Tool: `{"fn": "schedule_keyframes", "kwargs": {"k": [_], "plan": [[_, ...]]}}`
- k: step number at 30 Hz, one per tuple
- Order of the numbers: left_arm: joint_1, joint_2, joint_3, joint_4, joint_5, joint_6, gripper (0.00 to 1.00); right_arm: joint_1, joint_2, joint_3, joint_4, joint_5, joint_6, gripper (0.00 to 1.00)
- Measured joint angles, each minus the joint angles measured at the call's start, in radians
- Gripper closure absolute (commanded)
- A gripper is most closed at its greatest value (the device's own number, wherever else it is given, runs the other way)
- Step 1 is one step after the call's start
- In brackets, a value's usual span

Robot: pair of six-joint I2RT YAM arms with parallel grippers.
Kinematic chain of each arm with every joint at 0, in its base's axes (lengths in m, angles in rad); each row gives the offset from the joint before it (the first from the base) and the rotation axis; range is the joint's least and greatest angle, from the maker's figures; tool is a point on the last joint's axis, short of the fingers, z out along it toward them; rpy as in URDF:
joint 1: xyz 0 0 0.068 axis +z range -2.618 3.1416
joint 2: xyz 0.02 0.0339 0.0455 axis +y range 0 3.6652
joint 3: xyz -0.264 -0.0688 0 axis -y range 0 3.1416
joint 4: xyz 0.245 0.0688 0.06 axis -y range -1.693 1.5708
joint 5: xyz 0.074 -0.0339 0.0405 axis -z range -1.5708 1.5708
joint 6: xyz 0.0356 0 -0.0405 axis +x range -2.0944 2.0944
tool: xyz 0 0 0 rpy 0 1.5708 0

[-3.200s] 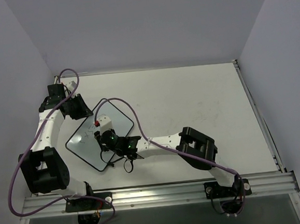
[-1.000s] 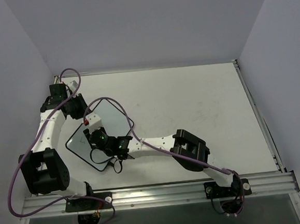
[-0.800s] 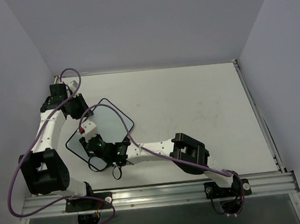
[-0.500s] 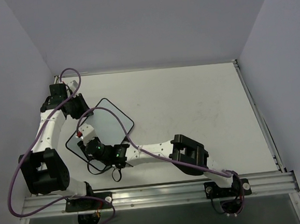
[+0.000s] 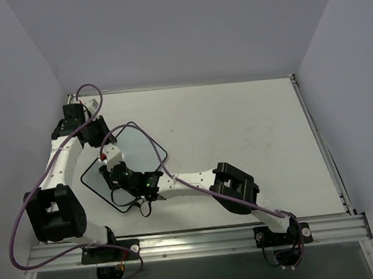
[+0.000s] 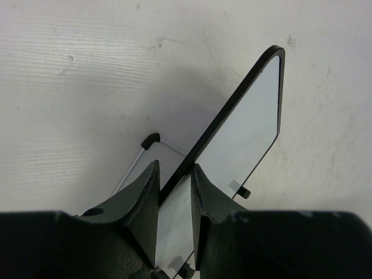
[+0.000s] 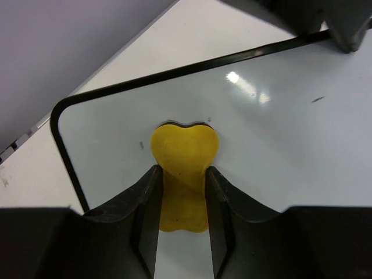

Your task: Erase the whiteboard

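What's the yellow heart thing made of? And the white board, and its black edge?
Yellow heart block: matte, no glints, so probably foam or rubber. Whiteboard: smooth, glossy coating; a bright light spot shines on it. Black frame: looks like semi-matte plastic, though I can't be sure.

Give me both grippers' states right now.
Left gripper: closed on the whiteboard, at its edge.
Right gripper: closed on the yellow block.
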Motion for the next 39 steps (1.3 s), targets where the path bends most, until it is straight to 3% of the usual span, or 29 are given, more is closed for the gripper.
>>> {"fn": "schedule_keyframes", "kwargs": {"k": [28, 39], "plan": [[-0.008, 0.000, 0.000, 0.003, -0.031, -0.002, 0.98, -0.207, -0.030, -0.064, 0.064, 0.040, 0.060, 1.00], [-0.008, 0.000, 0.000, -0.002, -0.031, -0.014, 0.98, -0.188, -0.029, -0.051, 0.024, 0.093, 0.029, 1.00]]}}
